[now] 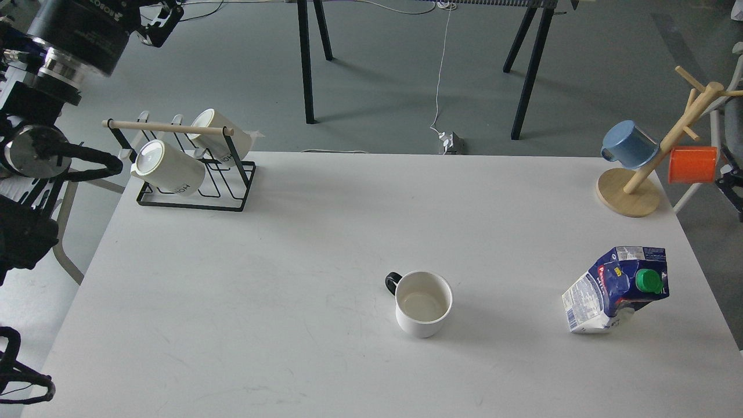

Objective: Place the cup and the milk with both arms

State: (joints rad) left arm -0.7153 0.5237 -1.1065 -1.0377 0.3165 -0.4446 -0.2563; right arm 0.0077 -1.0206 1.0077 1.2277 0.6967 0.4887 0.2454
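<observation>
One cup (423,311) stands upright on the white bench (232,302), near the middle toward the front, its small black handle pointing back and to the left. One milk (616,288) carton stands well apart to the right of the cup, near the bench's right edge, leaning a little, green cap facing up. The cup is probably stiff, smooth and breakable, so a hold across its wall or rim should suit it. The carton looks dented and soft-sided, likely light; a gentle squeeze across its lower body, below the cap, seems safest. Far back-left of the cup, a wire rack (194,188) carries two white mugs; far back-right, a wooden stand (650,174) carries one blue mug and one orange one. The left fingers (165,23) hang high above the rack, and whether they are apart I cannot tell; the right fingers are out of sight.
</observation>
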